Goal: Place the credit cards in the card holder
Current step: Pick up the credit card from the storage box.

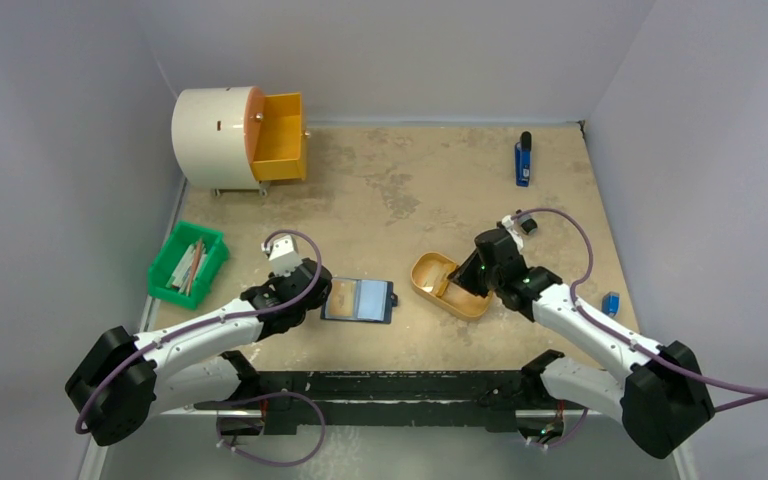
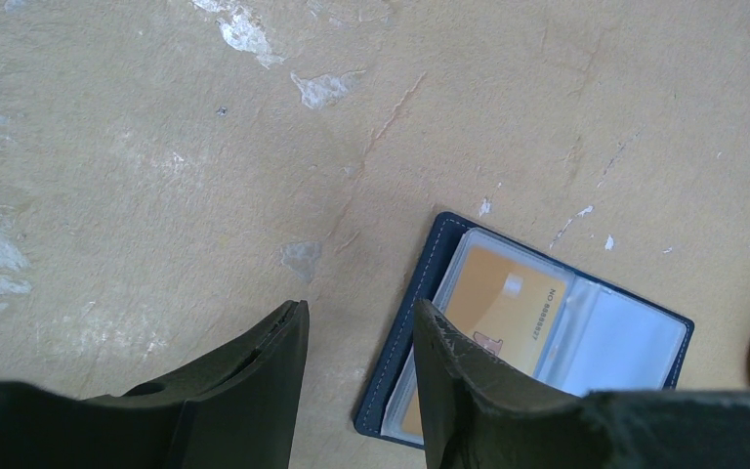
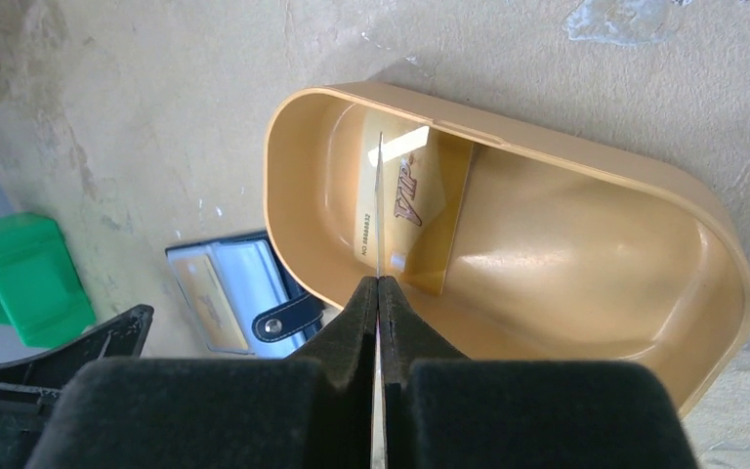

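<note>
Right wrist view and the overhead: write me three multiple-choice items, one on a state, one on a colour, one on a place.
1. The right claw is: A wide open; B shut on a card; C shut on nothing.
2. The tray is: A green; B white; C tan.
3. The card holder lies: A inside the tray; B open on the table, beside the tray; C in the right claw.
Answers: 1 B, a card's thin edge sticks out of the closed claw; 2 C, the right wrist view shows its tan walls; 3 B, the overhead view shows it flat between the arms.
</note>
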Action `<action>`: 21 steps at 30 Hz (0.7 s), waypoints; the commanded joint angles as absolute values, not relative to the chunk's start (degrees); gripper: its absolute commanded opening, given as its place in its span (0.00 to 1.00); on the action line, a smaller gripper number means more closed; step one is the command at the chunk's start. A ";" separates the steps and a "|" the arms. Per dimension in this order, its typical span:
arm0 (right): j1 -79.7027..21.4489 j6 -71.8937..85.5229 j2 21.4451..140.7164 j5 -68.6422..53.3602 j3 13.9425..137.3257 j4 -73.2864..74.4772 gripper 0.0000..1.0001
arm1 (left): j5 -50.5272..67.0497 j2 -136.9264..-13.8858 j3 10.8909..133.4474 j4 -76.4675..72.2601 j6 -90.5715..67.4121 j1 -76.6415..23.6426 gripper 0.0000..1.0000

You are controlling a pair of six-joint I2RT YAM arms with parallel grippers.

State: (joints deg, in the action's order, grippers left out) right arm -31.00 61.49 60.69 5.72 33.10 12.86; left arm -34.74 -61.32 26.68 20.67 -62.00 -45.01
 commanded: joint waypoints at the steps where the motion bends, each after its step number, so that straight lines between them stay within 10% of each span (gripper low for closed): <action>1: -30.79 61.06 60.04 4.10 35.80 12.01 0.00 | -35.85 -60.70 28.60 20.12 -62.63 -45.08 0.43; 21: -30.76 36.52 56.73 -23.08 46.59 11.03 0.00 | -38.61 -53.65 32.59 25.31 -59.89 -45.07 0.43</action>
